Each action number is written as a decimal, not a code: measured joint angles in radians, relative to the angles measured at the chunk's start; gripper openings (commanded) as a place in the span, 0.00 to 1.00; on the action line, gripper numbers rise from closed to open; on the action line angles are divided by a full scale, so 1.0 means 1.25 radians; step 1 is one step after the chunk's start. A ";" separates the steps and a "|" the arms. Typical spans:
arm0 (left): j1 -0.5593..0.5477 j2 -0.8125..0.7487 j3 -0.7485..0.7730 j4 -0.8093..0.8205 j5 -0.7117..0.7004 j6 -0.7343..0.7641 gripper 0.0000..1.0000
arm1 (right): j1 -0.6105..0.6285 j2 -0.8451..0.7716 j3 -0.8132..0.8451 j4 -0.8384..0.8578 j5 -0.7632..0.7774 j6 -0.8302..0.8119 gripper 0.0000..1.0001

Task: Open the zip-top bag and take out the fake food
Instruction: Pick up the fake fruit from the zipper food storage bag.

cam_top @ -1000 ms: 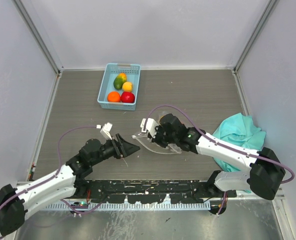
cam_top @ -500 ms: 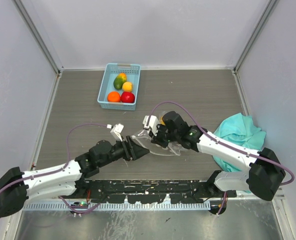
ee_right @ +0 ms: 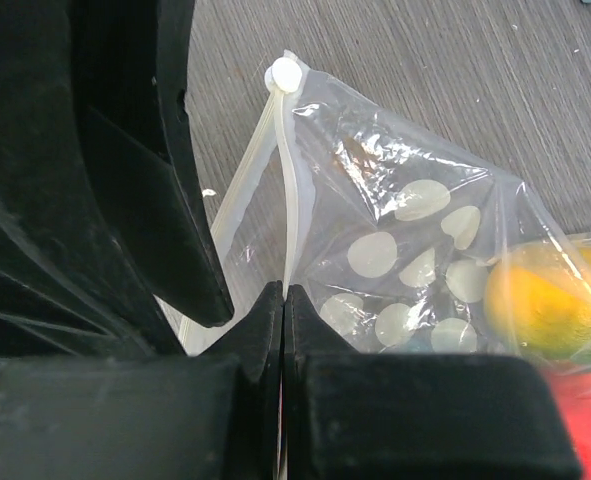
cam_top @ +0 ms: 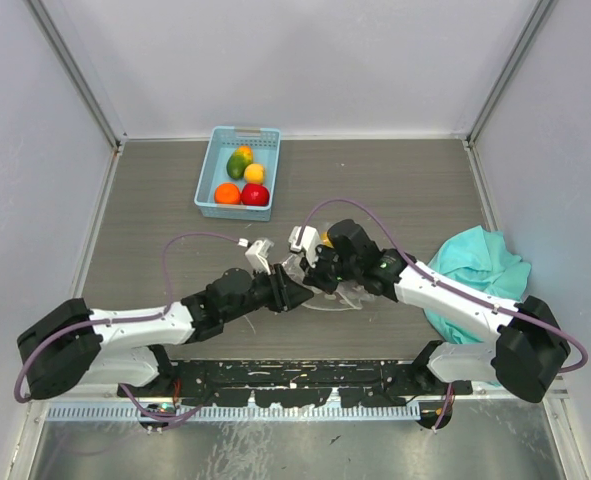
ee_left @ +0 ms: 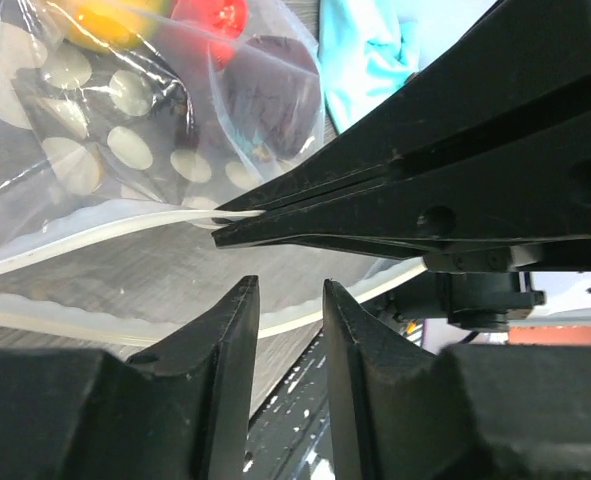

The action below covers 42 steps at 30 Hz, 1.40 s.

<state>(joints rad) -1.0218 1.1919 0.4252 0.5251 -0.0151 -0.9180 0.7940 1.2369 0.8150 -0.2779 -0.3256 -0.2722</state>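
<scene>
- Along the near edge of the table (cam_top: 375, 190) the two arm bases sit side by side, and both arms reach in toward the middle.
- Just beyond them, the left gripper (ee_left: 287, 290) comes in low from the left. Its jaws stand a narrow gap apart.
- Past that gap runs one white rim strip of the zip-top bag (ee_left: 95, 150); I cannot tell whether the fingers touch it.
- Close beside it, the right gripper (ee_right: 283, 293) comes in from the right. Its jaws are pressed together, pinching the bag's other rim strip, with the white round tab (ee_right: 283, 73) at the strip's end just beyond.
- At the middle of the table lies the bag itself, clear with white dots. Its mouth faces the left gripper, and the two rim strips are parted there.
- Deeper inside the bag sits fake food (ee_left: 270, 95): a dark purple piece, a red one and a yellow-orange one, close together.
- To the right, a crumpled teal cloth (cam_top: 475, 265) lies by the right arm, apart from the bag.
- Farthest off, left of centre, a light blue basket (cam_top: 247, 130) holds four plastic fruits (cam_top: 255, 194): red, orange, yellow and green. It is well apart from the bag.
</scene>
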 measured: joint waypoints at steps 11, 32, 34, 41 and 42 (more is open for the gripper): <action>-0.011 0.155 0.045 0.023 -0.007 0.084 0.29 | -0.010 -0.001 0.000 -0.002 -0.041 0.013 0.24; -0.018 0.259 0.047 0.157 -0.019 0.236 0.32 | -0.388 -0.080 0.047 -0.139 -0.149 -0.049 0.49; -0.018 0.261 0.047 0.163 -0.019 0.242 0.32 | -0.412 -0.066 0.047 -0.141 -0.099 -0.052 0.47; -0.018 0.263 0.047 0.172 -0.019 0.246 0.33 | -0.434 0.027 0.047 -0.167 0.012 -0.074 0.36; -0.018 0.263 0.047 0.174 -0.019 0.246 0.33 | -0.434 0.044 0.047 -0.174 0.014 -0.078 0.33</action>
<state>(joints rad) -1.0443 1.5211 0.4843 0.7429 -0.0383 -0.6102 0.2512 1.2915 0.8738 -0.4957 -0.3084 -0.3691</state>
